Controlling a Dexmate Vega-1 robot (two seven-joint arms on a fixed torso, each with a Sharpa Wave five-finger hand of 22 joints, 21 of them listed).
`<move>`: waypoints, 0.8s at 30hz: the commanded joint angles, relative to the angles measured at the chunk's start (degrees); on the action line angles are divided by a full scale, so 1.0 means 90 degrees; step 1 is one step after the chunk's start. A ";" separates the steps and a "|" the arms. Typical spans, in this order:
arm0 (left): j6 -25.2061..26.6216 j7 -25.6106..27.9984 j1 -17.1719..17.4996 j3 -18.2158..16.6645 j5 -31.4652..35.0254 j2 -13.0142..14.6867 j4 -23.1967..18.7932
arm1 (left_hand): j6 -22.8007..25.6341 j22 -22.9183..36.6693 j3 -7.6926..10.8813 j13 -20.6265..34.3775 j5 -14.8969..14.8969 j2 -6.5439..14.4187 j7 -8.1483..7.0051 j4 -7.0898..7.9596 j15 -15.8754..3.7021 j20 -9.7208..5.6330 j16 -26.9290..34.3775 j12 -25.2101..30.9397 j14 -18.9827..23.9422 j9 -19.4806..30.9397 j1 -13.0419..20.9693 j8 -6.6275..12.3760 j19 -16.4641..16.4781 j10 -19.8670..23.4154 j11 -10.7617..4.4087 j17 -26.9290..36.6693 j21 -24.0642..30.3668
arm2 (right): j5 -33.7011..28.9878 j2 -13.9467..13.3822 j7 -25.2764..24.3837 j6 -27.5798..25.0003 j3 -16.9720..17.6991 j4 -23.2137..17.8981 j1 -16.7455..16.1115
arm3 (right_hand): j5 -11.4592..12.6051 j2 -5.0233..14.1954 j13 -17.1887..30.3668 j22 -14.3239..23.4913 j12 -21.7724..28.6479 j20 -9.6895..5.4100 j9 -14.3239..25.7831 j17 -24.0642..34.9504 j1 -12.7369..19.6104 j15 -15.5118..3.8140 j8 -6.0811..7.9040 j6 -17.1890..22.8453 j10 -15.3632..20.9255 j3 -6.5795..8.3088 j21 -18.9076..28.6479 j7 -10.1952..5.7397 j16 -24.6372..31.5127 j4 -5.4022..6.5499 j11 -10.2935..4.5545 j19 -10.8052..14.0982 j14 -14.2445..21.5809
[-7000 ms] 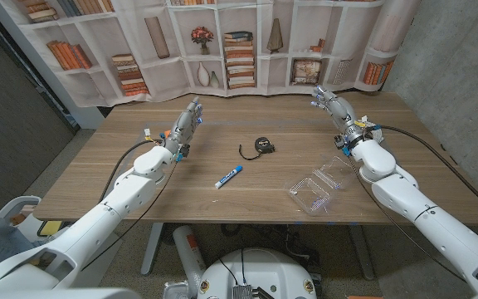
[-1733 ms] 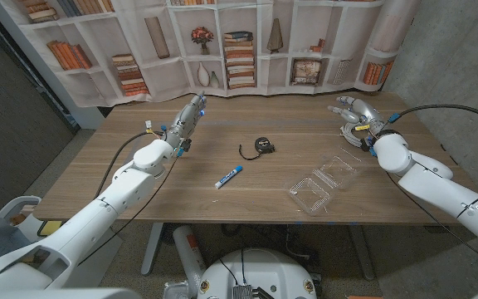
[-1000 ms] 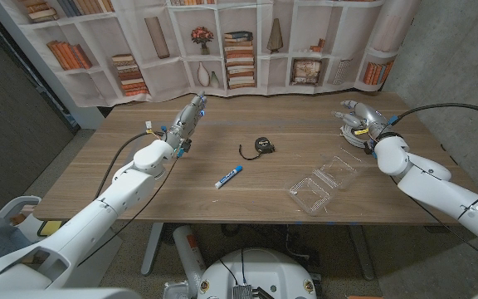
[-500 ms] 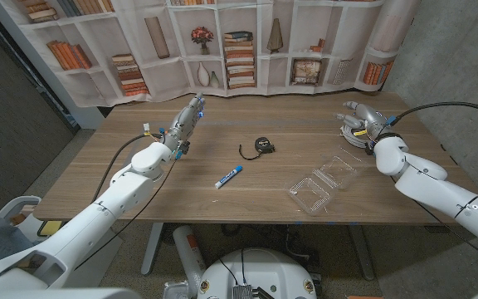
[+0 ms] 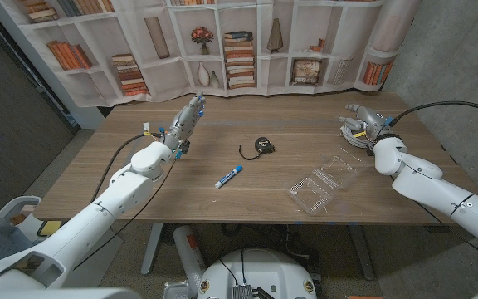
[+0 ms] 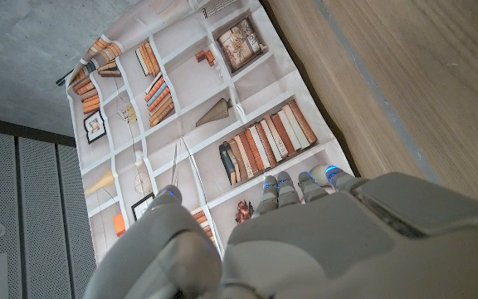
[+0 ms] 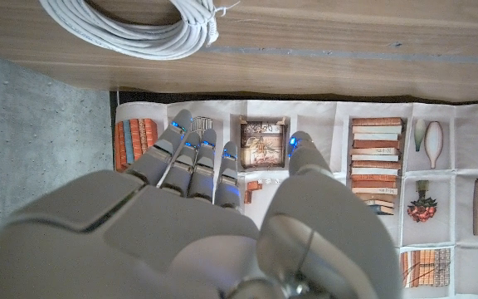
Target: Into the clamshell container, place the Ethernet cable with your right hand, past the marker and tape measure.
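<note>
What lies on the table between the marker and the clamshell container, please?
Nothing: in the head view the wood between the marker and the clamshell container is bare. The tape measure sits farther back.

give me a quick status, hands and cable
Right hand open over the coiled Ethernet cable, no grip yet. Left hand open, idle. Clamshell container open, path unobstructed.

A coiled white Ethernet cable (image 7: 131,26) lies flat on the wooden surface (image 5: 222,149), beyond the clear plastic clamshell container (image 5: 324,183), which lies open. A blue-and-white marker (image 5: 228,176) and a black tape measure (image 5: 261,146) lie left of that container.
</note>
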 commanded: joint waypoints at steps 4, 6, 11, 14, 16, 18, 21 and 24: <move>0.0082 0.0119 0.0135 -0.0086 0.0020 0.0113 -0.0277 | 0.0035 0.0033 -0.0037 0.0027 0.0046 0.0012 0.0030 -0.0009 -0.0013 0.0035 -0.0003 0.0035 0.0013 0.0016 0.0092 0.0025 -0.0278 0.0049 -0.0003 0.0024 0.0033 | -0.0224 -0.0086 0.0104 -0.0396 -0.0214 0.0059 0.0133 | 0.0040 -0.0006 0.0016 0.0038 -0.0019 -0.0118 0.0020 0.0021 0.0103 -0.0006 -0.0020 -0.0002 0.0026 0.0073 -0.0035 -0.0023 -0.0002 -0.0002 -0.0026 0.0035 0.0018; 0.0108 0.0150 0.0146 -0.0086 0.0051 0.0136 -0.0327 | 0.0041 0.0033 -0.0040 0.0027 0.0046 0.0013 0.0035 -0.0009 -0.0016 0.0041 -0.0003 0.0035 0.0013 0.0016 0.0093 0.0027 -0.0282 0.0051 -0.0011 0.0024 0.0032 | -0.0255 -0.0083 0.0118 -0.0446 -0.0246 0.0064 0.0158 | 0.0039 -0.0016 0.0016 0.0038 -0.0026 -0.0116 0.0021 0.0021 0.0109 0.0003 -0.0022 -0.0006 0.0012 0.0070 -0.0043 -0.0019 -0.0003 -0.0002 -0.0021 0.0033 0.0017; 0.0108 0.0175 0.0190 -0.0108 0.0039 0.0145 -0.0390 | 0.0035 0.0033 -0.0046 0.0027 0.0046 0.0016 0.0027 -0.0009 -0.0019 0.0042 -0.0006 0.0035 0.0005 0.0016 0.0095 0.0023 -0.0283 0.0053 -0.0011 0.0024 0.0033 | -0.0331 -0.0103 0.0169 -0.0546 -0.0318 0.0082 0.0214 | 0.0039 -0.0031 0.0017 0.0038 -0.0040 -0.0107 0.0021 0.0021 0.0125 0.0016 -0.0024 -0.0007 -0.0018 0.0070 -0.0066 -0.0019 -0.0013 -0.0003 -0.0021 0.0013 -0.0006; 0.0120 0.0198 0.0221 -0.0121 0.0037 0.0158 -0.0426 | 0.0033 0.0033 -0.0050 0.0027 0.0046 0.0017 0.0025 -0.0008 -0.0012 0.0048 -0.0005 0.0034 0.0009 0.0016 0.0096 0.0021 -0.0287 0.0051 -0.0010 0.0024 0.0032 | -0.0343 -0.0101 0.0167 -0.0607 -0.0326 0.0091 0.0221 | 0.0039 -0.0051 0.0017 0.0038 -0.0051 -0.0099 0.0022 0.0019 0.0138 0.0023 -0.0030 -0.0018 -0.0040 0.0066 -0.0088 -0.0014 -0.0023 -0.0007 -0.0017 -0.0010 -0.0032; 0.0146 0.0219 0.0227 -0.0125 0.0053 0.0176 -0.0449 | 0.0037 0.0033 -0.0053 0.0027 0.0046 0.0018 0.0036 -0.0008 -0.0010 0.0053 -0.0004 0.0031 0.0010 0.0016 0.0097 0.0022 -0.0285 0.0044 -0.0006 0.0024 0.0033 | -0.0371 -0.0118 0.0187 -0.0643 -0.0352 0.0095 0.0234 | 0.0039 -0.0067 0.0018 0.0037 -0.0062 -0.0088 0.0022 0.0018 0.0153 0.0032 -0.0035 -0.0030 -0.0062 0.0064 -0.0102 -0.0017 -0.0032 -0.0011 -0.0017 -0.0019 -0.0054; 0.0131 0.0237 0.0245 -0.0138 0.0057 0.0177 -0.0462 | 0.0038 0.0033 -0.0056 0.0027 0.0047 0.0019 0.0036 -0.0008 -0.0015 0.0051 -0.0006 0.0029 0.0007 0.0016 0.0097 0.0022 -0.0285 0.0041 -0.0003 0.0024 0.0033 | -0.0431 -0.0138 0.0237 -0.0720 -0.0406 0.0090 0.0264 | 0.0040 -0.0095 0.0018 0.0037 -0.0069 -0.0072 0.0022 0.0016 0.0167 0.0034 -0.0050 -0.0066 -0.0075 0.0058 -0.0121 -0.0024 -0.0035 -0.0017 -0.0017 -0.0034 -0.0063; 0.0074 0.0228 0.0267 -0.0154 0.0038 0.0159 -0.0444 | 0.0035 0.0033 -0.0060 0.0027 0.0046 0.0020 0.0029 -0.0008 -0.0012 0.0060 -0.0007 0.0032 0.0004 0.0016 0.0098 0.0020 -0.0292 0.0050 -0.0008 0.0024 0.0031 | -0.0508 -0.0125 0.0291 -0.0823 -0.0491 0.0115 0.0321 | 0.0054 -0.0176 0.0020 0.0036 -0.0082 -0.0013 0.0022 0.0016 0.0182 0.0117 -0.0059 -0.0091 -0.0103 0.0031 -0.0158 0.0027 -0.0033 -0.0022 -0.0003 -0.0048 -0.0067; 0.0085 0.0225 0.0274 -0.0152 0.0035 0.0162 -0.0440 | 0.0033 0.0034 -0.0064 0.0027 0.0047 0.0022 0.0023 -0.0007 -0.0013 0.0057 -0.0005 0.0031 0.0008 0.0016 0.0099 0.0018 -0.0288 0.0049 -0.0011 0.0024 0.0033 | -0.0580 -0.0108 0.0346 -0.0847 -0.0585 0.0175 0.0389 | 0.0073 -0.0233 0.0021 0.0034 -0.0087 0.0036 0.0022 0.0015 0.0204 0.0184 -0.0063 -0.0109 -0.0108 0.0016 -0.0178 0.0059 -0.0026 -0.0026 0.0053 -0.0028 -0.0054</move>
